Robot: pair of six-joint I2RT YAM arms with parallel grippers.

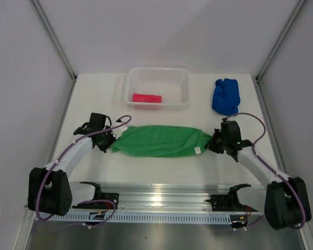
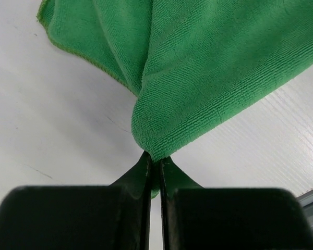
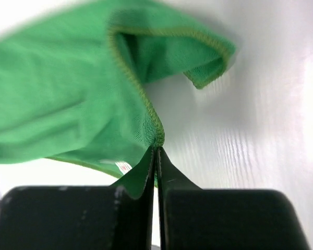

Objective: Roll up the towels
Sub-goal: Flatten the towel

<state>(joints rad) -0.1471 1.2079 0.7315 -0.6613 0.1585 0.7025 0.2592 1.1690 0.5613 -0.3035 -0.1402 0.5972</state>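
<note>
Now your left arm [image 1: 75, 151] and right arm [image 1: 258, 161] reach forward low over the worktop [image 1: 161, 172], wrists angled inward. Your left claw [image 2: 154, 161] is clenched on the left end of the green towel [image 1: 159, 140], your right claw [image 3: 156, 152] on its right end, the cloth stretched between them. Beyond the right claw lies the blue towel [image 1: 226, 96]; beyond the left claw, rightward, the pink towel [image 1: 146, 98] sits in the basket [image 1: 159, 70].
</note>
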